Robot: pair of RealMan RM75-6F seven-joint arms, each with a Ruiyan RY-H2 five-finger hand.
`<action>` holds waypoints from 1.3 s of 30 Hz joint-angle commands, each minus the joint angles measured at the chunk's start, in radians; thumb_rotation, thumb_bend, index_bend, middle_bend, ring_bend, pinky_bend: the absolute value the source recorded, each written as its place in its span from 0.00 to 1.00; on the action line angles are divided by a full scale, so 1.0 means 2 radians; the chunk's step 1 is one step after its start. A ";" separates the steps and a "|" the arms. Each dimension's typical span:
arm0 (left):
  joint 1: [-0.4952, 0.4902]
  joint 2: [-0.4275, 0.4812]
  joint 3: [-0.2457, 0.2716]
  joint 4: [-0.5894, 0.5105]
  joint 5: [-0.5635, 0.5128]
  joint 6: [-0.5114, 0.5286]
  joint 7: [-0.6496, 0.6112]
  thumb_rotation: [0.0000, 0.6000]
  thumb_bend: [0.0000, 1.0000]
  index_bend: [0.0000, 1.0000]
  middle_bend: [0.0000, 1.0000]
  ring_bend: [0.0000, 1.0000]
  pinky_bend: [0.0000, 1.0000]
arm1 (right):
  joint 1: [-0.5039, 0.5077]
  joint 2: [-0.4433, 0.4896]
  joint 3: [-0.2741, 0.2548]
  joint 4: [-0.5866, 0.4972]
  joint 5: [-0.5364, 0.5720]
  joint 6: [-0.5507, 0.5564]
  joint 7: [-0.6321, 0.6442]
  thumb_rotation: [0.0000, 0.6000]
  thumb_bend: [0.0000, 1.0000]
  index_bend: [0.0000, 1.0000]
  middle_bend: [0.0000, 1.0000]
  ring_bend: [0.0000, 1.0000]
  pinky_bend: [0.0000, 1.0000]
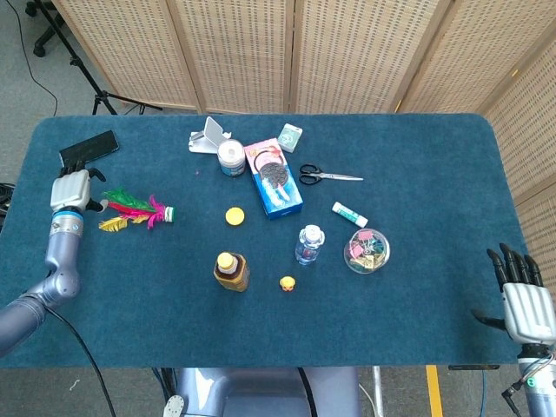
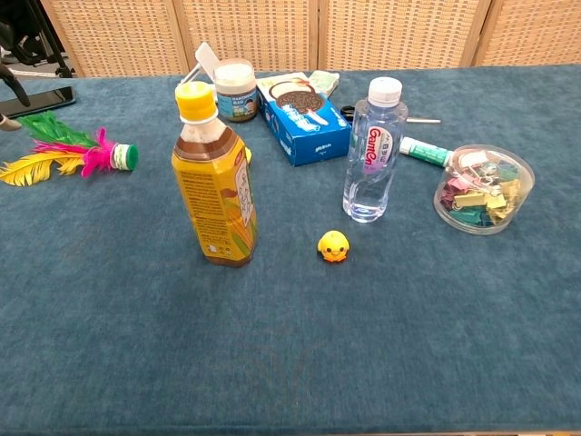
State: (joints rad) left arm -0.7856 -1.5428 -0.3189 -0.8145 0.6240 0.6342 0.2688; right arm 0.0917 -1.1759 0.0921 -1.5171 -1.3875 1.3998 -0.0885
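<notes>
My left hand hovers over the table's left side, fingers apart and holding nothing. It is just left of the feather shuttlecock and near the black phone. In the chest view only its fingertips show at the left edge, beside the shuttlecock and the phone. My right hand hangs off the table's front right corner, fingers spread and empty, apart from every object.
On the blue table stand a tea bottle, a water bottle, a tub of clips, a small yellow duck, a cookie box, a jar, scissors, a glue stick and a yellow cap.
</notes>
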 commanded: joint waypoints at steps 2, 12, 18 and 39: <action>-0.005 -0.005 -0.003 0.005 0.007 -0.004 -0.008 1.00 0.32 0.39 0.00 0.00 0.00 | 0.001 -0.001 0.001 0.002 0.003 -0.002 0.001 1.00 0.00 0.00 0.00 0.00 0.00; -0.003 -0.007 0.004 0.005 0.017 -0.005 -0.013 1.00 0.33 0.41 0.00 0.00 0.00 | 0.001 -0.001 0.001 0.004 0.003 0.000 0.001 1.00 0.00 0.00 0.00 0.00 0.00; -0.002 -0.011 0.006 0.011 0.016 -0.007 -0.013 1.00 0.34 0.44 0.00 0.00 0.00 | 0.000 -0.001 0.001 0.003 0.002 0.003 0.001 1.00 0.00 0.00 0.00 0.00 0.00; 0.004 -0.018 0.011 0.022 0.023 -0.009 -0.016 1.00 0.42 0.59 0.00 0.00 0.00 | -0.002 -0.001 0.000 0.003 0.000 0.007 0.001 1.00 0.00 0.00 0.00 0.00 0.00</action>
State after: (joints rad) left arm -0.7772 -1.5787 -0.2961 -0.7710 0.6693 0.6169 0.2364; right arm 0.0883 -1.1782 0.0929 -1.5119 -1.3866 1.4144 -0.0872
